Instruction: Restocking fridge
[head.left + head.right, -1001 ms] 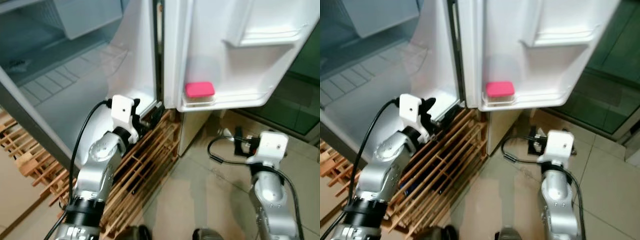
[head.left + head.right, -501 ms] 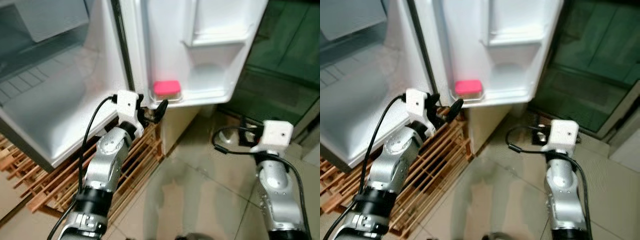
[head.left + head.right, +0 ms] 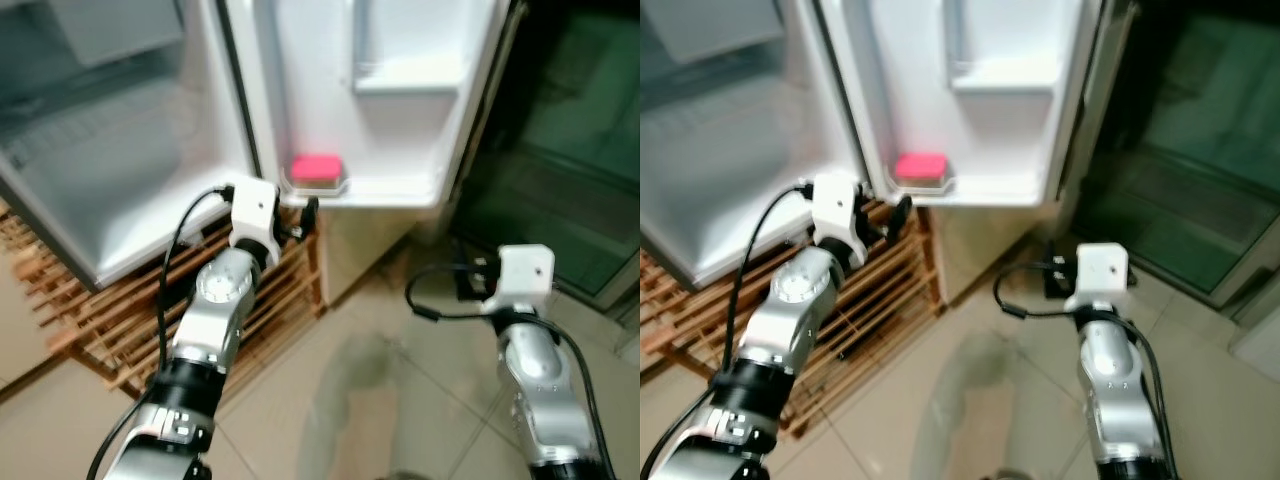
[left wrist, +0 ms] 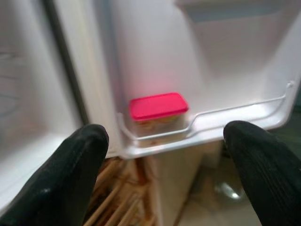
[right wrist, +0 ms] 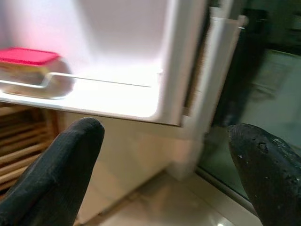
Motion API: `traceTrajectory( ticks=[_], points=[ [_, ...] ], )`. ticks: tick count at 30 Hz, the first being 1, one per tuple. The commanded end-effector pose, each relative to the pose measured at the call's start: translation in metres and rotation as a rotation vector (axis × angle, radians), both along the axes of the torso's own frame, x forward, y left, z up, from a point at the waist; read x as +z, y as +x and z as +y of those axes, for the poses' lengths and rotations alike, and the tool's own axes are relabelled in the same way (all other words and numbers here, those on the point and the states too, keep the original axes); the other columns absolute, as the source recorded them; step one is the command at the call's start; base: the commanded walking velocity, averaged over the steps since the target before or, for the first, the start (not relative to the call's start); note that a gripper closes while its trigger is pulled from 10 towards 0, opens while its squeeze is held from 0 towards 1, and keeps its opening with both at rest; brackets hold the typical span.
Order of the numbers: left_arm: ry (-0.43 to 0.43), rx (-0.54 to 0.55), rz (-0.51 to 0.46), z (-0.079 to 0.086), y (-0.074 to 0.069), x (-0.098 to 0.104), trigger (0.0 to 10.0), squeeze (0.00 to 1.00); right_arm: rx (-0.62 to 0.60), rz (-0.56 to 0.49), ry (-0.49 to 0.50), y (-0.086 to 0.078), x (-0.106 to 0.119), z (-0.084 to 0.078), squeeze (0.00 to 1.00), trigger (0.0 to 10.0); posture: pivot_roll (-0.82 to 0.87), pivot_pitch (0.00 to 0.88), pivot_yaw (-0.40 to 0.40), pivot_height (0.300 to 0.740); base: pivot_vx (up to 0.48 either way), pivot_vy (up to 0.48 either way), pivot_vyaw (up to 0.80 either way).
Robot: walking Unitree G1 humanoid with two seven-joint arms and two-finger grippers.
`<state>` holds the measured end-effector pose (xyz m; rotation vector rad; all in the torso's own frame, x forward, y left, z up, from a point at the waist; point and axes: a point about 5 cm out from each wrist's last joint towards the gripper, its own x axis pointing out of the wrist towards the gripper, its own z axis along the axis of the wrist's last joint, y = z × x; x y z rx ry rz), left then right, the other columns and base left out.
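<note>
Open fridge at far left, pale bare shelf inside, resting on a wooden rack. Beside it, the door swung wide, white, with a low bin along its bottom edge. In that bin, at its left end, a box: clear, low, rectangular, capped with a bright pink lid, something pale inside, too blurred to tell.

Left gripper raised just below the bin, near the box, not touching; fingers spread wide, empty. Right gripper lower, over the tiled floor, aimed at the door's right corner; fingers spread wide, empty.
</note>
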<state>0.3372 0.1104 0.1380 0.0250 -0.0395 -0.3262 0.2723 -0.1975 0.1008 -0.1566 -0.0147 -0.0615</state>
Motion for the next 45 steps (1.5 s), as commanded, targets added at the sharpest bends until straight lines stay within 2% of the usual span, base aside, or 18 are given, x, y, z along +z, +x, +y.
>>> traceTrajectory(
  ticks=[1, 7, 12, 18, 20, 21, 22, 23, 24, 27, 28, 30, 31, 33, 37, 40, 45],
  points=[
    [0.001, 0.011, -0.017, 0.004, 0.000, 0.002, 10.0, 0.00, 0.045, -0.019, 0.006, 0.005, 0.005, 0.009, 0.00, 10.0, -0.21, 0.000, 0.086, 0.740, 0.000, -0.480, 0.57],
    [0.011, 0.043, -0.010, 0.003, 0.001, -0.001, 10.0, 0.00, 0.078, -0.014, 0.004, 0.008, 0.006, 0.013, 0.00, 10.0, -0.21, 0.000, 0.078, 0.740, 0.000, -0.472, 0.57],
    [0.042, 0.029, -0.044, -0.002, -0.002, 0.001, 10.0, 0.00, 0.114, -0.004, -0.003, 0.009, 0.005, 0.017, 0.00, 10.0, -0.20, 0.000, 0.066, 0.740, 0.000, -0.472, 0.56],
    [0.020, 0.005, -0.041, -0.004, -0.005, 0.002, 10.0, 0.00, 0.155, -0.005, -0.020, 0.008, 0.005, 0.022, 0.00, 10.0, -0.20, 0.000, 0.071, 0.740, 0.000, -0.461, 0.56],
    [0.030, -0.009, -0.047, -0.002, -0.007, 0.002, 10.0, 0.00, 0.170, -0.008, -0.042, 0.008, 0.006, 0.024, 0.00, 10.0, -0.21, 0.000, 0.074, 0.740, 0.000, 0.000, 0.56],
    [0.031, -0.007, -0.047, 0.002, -0.008, 0.000, 10.0, 0.00, 0.170, -0.006, -0.043, 0.007, 0.005, 0.024, 0.00, 10.0, -0.21, 0.000, 0.077, 0.740, 0.000, 0.000, 0.56],
    [0.041, 0.008, -0.043, 0.014, -0.012, -0.003, 10.0, 0.00, 0.162, 0.005, -0.043, 0.006, 0.003, 0.021, 0.00, 10.0, -0.21, 0.000, 0.081, 0.740, 0.000, 0.000, 0.57],
    [0.041, 0.008, -0.043, 0.014, -0.012, -0.003, 10.0, 0.00, 0.162, 0.005, -0.043, 0.006, 0.003, 0.021, 0.00, 10.0, -0.21, 0.000, 0.081, 0.740, 0.000, 0.000, 0.57],
    [0.036, 0.032, -0.032, 0.033, -0.021, -0.009, 10.0, 0.00, 0.137, 0.012, -0.037, 0.002, 0.001, 0.014, 0.00, 10.0, -0.21, 0.000, 0.080, 0.740, 0.000, 0.000, 0.56],
    [0.029, 0.037, -0.020, 0.052, -0.038, -0.019, 10.0, 0.00, 0.099, 0.017, -0.022, -0.005, -0.002, 0.004, 0.00, 10.0, -0.20, 0.000, 0.076, 0.740, 0.000, 0.000, 0.56],
    [0.011, 0.036, -0.013, 0.058, -0.048, -0.024, 10.0, 0.00, 0.071, 0.022, 0.002, -0.012, -0.006, -0.004, 0.00, 10.0, -0.19, 0.000, 0.069, 0.740, 0.000, 0.000, 0.00],
    [-0.030, 0.029, -0.004, 0.065, -0.065, -0.028, 10.0, 0.00, 0.031, 0.047, 0.023, -0.023, -0.013, -0.015, 0.00, 10.0, -0.19, 0.000, 0.067, 0.740, 0.000, 0.000, 0.00],
    [-0.009, 0.029, -0.024, 0.066, -0.072, -0.028, 10.0, 0.00, 0.012, 0.059, 0.023, -0.028, -0.016, -0.021, 0.00, 10.0, -0.18, 0.000, 0.062, 0.740, 0.000, 0.000, 0.00],
    [0.011, 0.028, -0.040, 0.066, -0.076, -0.028, 10.0, 0.00, 0.003, 0.065, 0.019, -0.030, -0.018, -0.024, 0.00, 10.0, -0.18, 0.000, 0.062, 0.740, 0.000, 0.000, 0.00],
    [0.029, 0.049, -0.061, 0.054, -0.066, -0.021, 10.0, 0.00, 0.016, 0.064, 0.001, -0.023, -0.017, -0.026, 0.00, 10.0, -0.17, 0.000, 0.048, 0.740, 0.120, -0.386, 0.37],
    [-0.002, 0.054, -0.071, 0.048, -0.054, -0.014, 10.0, 0.00, 0.049, 0.050, -0.003, -0.014, -0.013, -0.018, 0.00, 10.0, -0.17, 0.000, 0.050, 0.740, 0.241, -0.412, 0.66],
    [-0.001, 0.074, -0.068, 0.049, -0.054, -0.010, 10.0, 0.00, 0.070, 0.035, 0.000, -0.015, -0.010, -0.012, 0.00, 10.0, -0.18, 0.000, 0.061, 0.740, 0.145, -0.418, 0.64]
  ],
)
